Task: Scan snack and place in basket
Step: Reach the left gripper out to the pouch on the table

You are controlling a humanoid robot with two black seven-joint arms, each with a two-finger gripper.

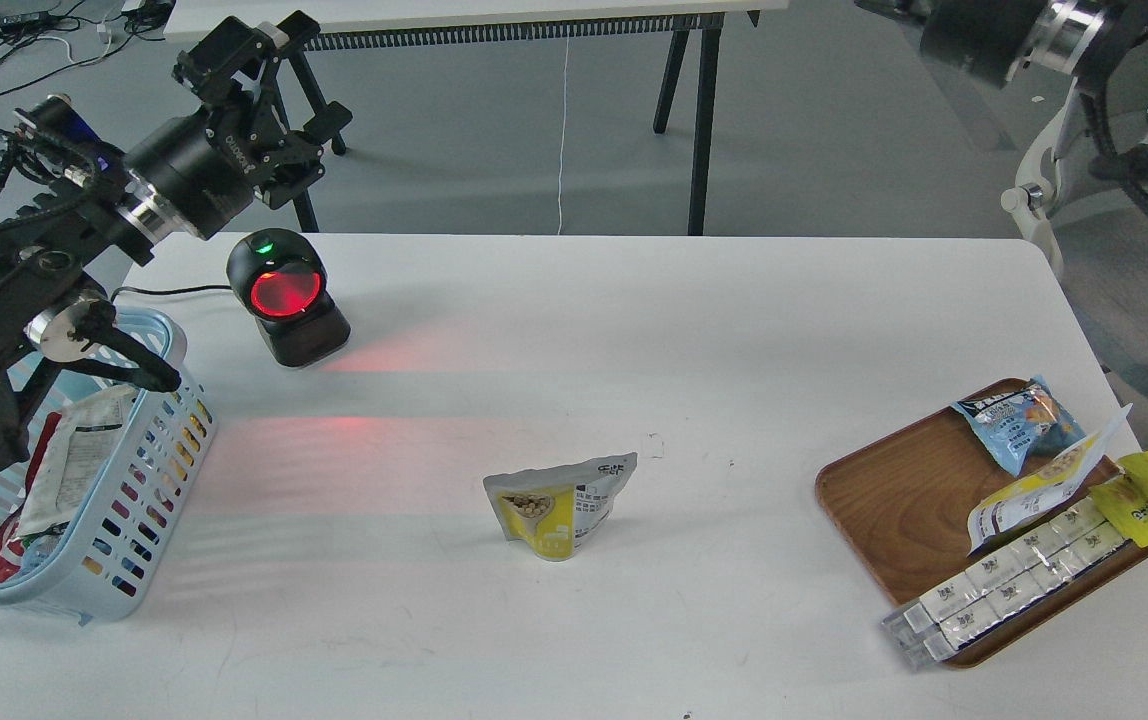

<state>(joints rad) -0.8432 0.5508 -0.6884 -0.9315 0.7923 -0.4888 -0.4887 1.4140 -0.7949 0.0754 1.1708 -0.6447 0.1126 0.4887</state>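
White table (734,330) w/ snack (559,505); grey floor (834,130) behind.

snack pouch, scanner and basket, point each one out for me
snack pouch (556,507), head view, on its yellow front panel
scanner (284,294), head view, on its glowing red window
basket (139,470), head view, on its slotted right wall
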